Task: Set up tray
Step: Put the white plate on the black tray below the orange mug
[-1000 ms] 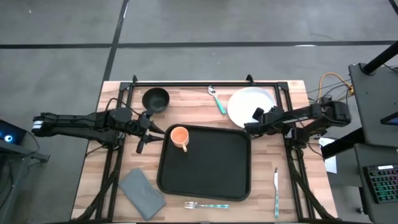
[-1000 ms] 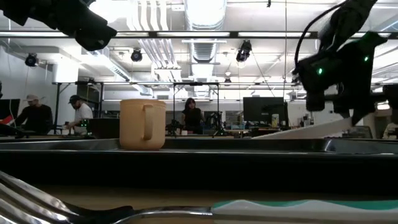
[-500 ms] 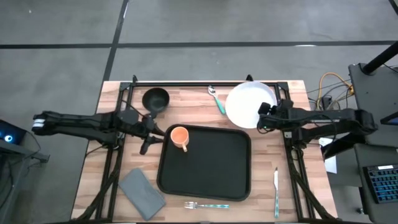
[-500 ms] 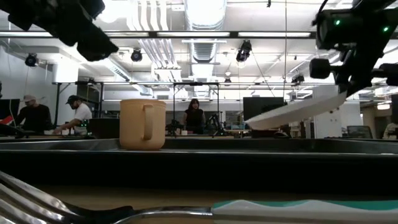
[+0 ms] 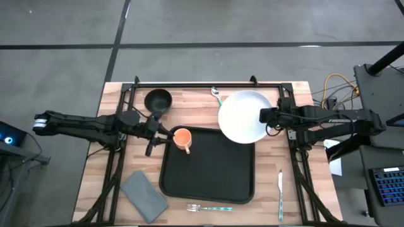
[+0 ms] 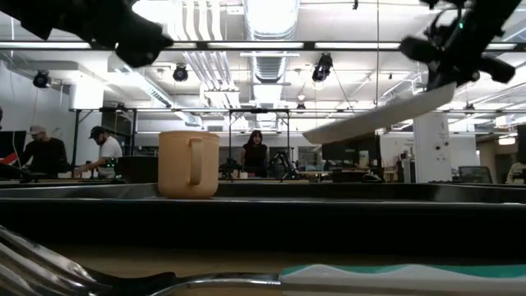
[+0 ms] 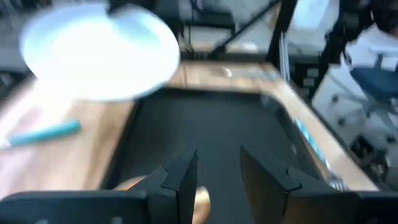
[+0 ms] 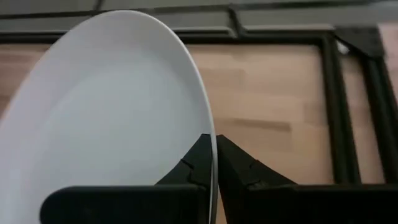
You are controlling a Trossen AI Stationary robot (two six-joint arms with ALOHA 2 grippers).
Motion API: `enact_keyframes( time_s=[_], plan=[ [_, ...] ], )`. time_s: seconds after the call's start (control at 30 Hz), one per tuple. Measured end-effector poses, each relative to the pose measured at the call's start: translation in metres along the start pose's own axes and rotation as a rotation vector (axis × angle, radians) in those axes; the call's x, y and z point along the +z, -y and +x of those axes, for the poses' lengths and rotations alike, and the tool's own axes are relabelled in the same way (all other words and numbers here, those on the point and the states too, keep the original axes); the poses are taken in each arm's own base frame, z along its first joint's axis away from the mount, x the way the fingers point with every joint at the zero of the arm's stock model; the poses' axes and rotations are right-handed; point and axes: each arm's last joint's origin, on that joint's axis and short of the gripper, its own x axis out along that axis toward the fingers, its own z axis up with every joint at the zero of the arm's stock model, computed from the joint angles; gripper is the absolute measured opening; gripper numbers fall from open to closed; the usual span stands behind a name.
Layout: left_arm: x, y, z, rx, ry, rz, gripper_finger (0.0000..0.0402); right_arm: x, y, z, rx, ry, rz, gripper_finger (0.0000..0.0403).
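Right claw [image 5: 266, 116] is clenched on the rim of the white plate [image 5: 243, 117], holding it tilted in the air over the far right corner of the black tray [image 5: 214, 173]. Left claw [image 5: 153, 134], its fingers parted and empty, hovers just beside the orange mug [image 5: 182, 139], which stands in the tray's far left corner. That tray lies mid-surface [image 5: 101, 176].

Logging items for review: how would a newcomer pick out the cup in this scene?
Find the big black tray in the middle of the wooden table. The cup stands upright in the tray's far left corner, beside the left gripper. It is the only orange thing, small and handled, unlike the nearby dark bowl.
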Motion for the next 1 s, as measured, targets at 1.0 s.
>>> enact_keyframes(
  time_s=[1.0],
  plan=[
    [0.012,0.000,-0.013,0.068,0.119,-0.015,0.0102,-0.098,-0.041,0.013,0.532,-0.081,-0.209,0.0008]
  ],
)
